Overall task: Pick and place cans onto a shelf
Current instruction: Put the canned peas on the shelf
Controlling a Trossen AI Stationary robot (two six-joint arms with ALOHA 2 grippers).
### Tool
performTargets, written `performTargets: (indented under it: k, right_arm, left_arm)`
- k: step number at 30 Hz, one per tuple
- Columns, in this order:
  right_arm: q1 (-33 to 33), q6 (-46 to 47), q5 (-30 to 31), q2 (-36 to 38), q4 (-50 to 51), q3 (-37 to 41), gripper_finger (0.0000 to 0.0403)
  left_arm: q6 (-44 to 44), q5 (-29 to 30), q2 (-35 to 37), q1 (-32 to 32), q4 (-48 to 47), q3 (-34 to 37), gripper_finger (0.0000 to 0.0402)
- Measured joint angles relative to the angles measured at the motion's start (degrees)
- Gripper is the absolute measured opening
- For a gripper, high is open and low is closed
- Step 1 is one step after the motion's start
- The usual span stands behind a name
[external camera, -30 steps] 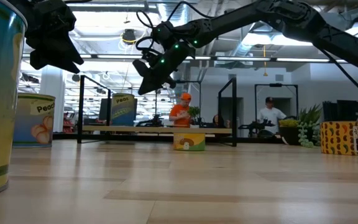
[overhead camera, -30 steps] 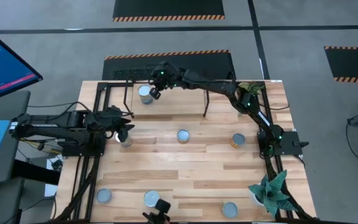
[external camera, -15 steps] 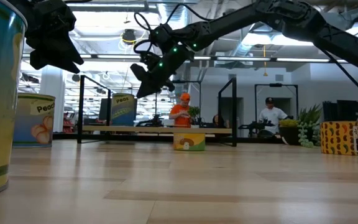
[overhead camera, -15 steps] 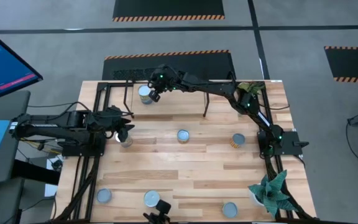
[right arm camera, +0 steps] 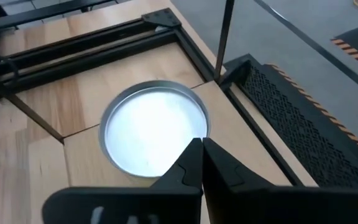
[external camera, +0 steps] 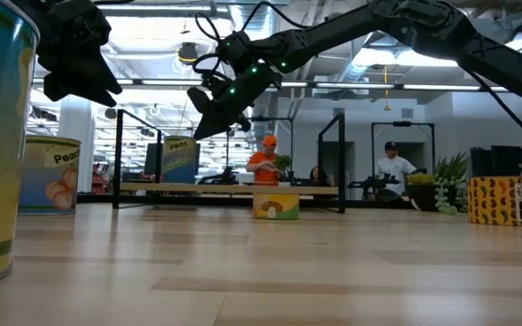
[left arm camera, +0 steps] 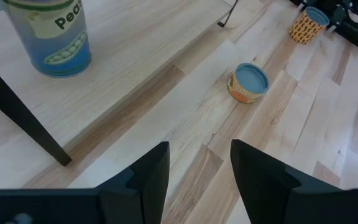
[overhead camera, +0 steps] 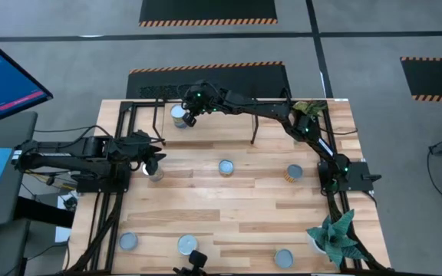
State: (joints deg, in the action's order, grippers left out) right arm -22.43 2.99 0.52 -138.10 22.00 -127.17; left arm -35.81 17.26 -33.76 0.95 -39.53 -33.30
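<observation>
A can with a silvery top (overhead camera: 178, 115) (right arm camera: 151, 127) and a pea label (external camera: 179, 158) stands on the shelf's (overhead camera: 221, 123) wooden board (external camera: 229, 187) at the far left. My right gripper (overhead camera: 189, 118) (right arm camera: 201, 149) is shut, over the can top's right edge. My left gripper (overhead camera: 153, 162) (left arm camera: 199, 168) is open and empty, hovering above a peach-labelled can (external camera: 48, 177) (overhead camera: 156, 174) that stands on the table at the left. My right gripper's shut fingertips (right arm camera: 194, 155) point down over the rim of the can's top (right arm camera: 185, 134). I cannot tell whether they touch it. The can stands upright on the shelf board.
Loose cans stand at mid-table (overhead camera: 226, 167), at the right (overhead camera: 294, 174) and along the near edge (overhead camera: 129, 241) (overhead camera: 186, 244) (overhead camera: 284, 258). Potted plants are at the near right (overhead camera: 334, 236) and far right (overhead camera: 310, 112). Thin black shelf legs (overhead camera: 253, 126) stand by the can.
My right gripper, shut throughout, has gone a little toward the table's left edge, from beside the shelf can to over its right rim. The can has stayed in place.
</observation>
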Motion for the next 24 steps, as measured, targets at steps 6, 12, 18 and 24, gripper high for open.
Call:
performTargets:
  k: [6, 12, 18, 24]
  right_arm:
    - [1.3, 0.0, -0.9, 0.0, 0.1, 0.0, 0.0025]
    - [3.2, 0.0, -2.3, 1.8, 4.4, -5.3, 0.0019]
    - [5.0, 0.3, -1.9, 10.5, 15.7, -6.8, 0.0027]
    - [7.4, 2.1, 1.6, 22.6, 30.1, -7.0, 0.0023]
  left_arm:
    - [0.0, 0.0, 0.0, 0.0, 0.6, 0.0, 0.0163]
    - [2.9, 0.1, 0.0, 0.0, 7.3, 0.0, 0.0163]
    - [11.0, 10.8, 0.0, 0.1, 12.0, -0.5, 0.0163]
    - [21.3, 18.8, -2.4, 3.2, 19.9, -2.8, 0.0163]
